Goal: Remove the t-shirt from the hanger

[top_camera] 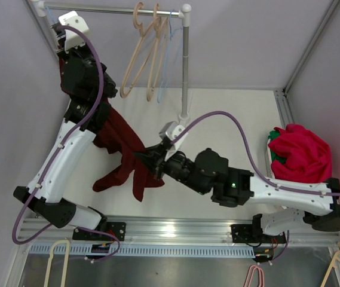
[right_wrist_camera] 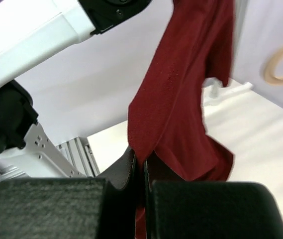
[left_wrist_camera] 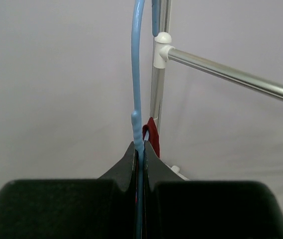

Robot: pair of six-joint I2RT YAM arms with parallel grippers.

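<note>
Dark red t-shirt hangs from upper left, near the rail, and drapes down and right towards table centre, with loose ends trailing below.

- left gripper: fingers pressed together on the wire of the blue hanger, just below its small bump. A scrap of red cloth shows behind the fingers.
- right gripper: pinched tight on a fold at the shirt's lower edge. The cloth rises from the jaws up and to the right in the wrist view.

Judgement: the shirt is not yet free; its top end is hidden behind the left arm in the overhead view, so how much is on the hanger cannot be told.

Risks:
- The collar may snag on a hanger shoulder if the right arm pulls sideways, straining the cloth or dragging the hanger out of the thin left pinch.
- The right hold is on a narrow fold, so a sharp tug could let it slip.
- The taut shirt may swing into the beige hangers on the rail.

Containers: none clearly seen. A heap of red cloth with some green beneath lies at the right edge; cannot tell whether a bin holds it
</note>
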